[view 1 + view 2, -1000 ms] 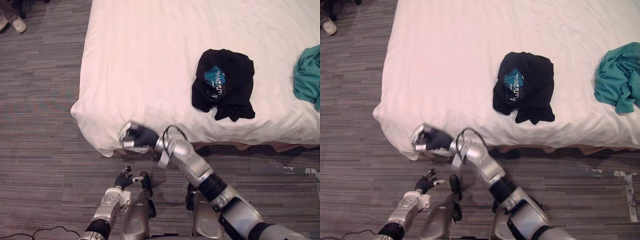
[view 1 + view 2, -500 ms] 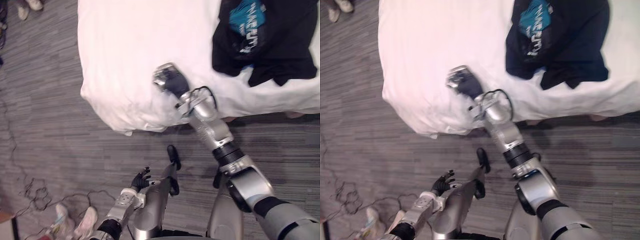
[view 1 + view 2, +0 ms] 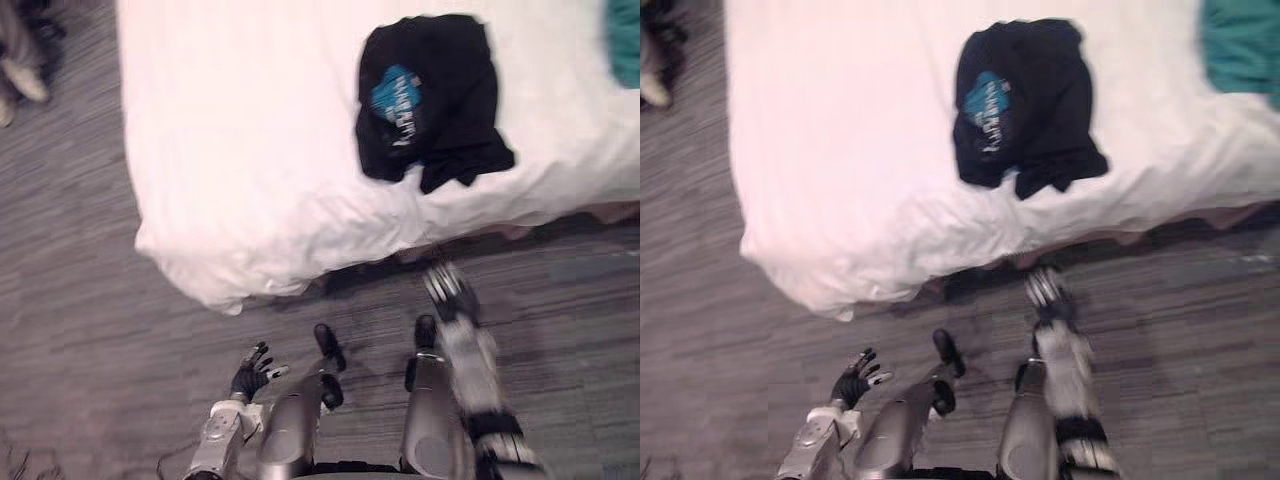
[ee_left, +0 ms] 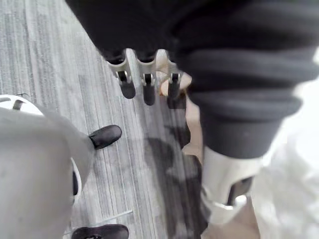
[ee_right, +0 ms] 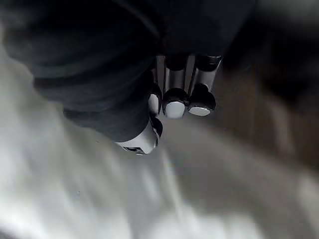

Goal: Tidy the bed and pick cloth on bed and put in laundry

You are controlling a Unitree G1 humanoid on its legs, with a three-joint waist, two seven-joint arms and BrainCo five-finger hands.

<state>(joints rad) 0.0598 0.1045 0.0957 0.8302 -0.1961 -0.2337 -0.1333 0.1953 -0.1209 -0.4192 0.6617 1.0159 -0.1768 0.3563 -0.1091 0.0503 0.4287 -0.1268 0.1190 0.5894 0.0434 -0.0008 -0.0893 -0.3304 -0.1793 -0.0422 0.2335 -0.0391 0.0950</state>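
- Black cloth point(image 3: 430, 100): lies crumpled on the bed point(image 3: 230, 150), close to the mattress edge nearest the robot. It is a compact heap with no clear long axis, and one loose corner trails toward that edge.
- Right hand point(image 3: 452, 292): on the robot's side of the black cloth, off the mattress and over the floor point(image 3: 80, 330), not touching the cloth. Its fingers point(image 5: 174, 94) are extended and hold nothing, pointing roughly toward the cloth.
- Left hand point(image 3: 250, 375): well apart from the black cloth, low over the floor and further toward the robot's left. Its fingers point(image 4: 147, 84) are straight and empty.
- Teal cloth point(image 3: 625, 40): on the bed, well to the right of the black cloth.
- Assessment: the right hand is clearly the nearer. The reach likely runs forward and up over the mattress edge to the cloth's trailing corner.
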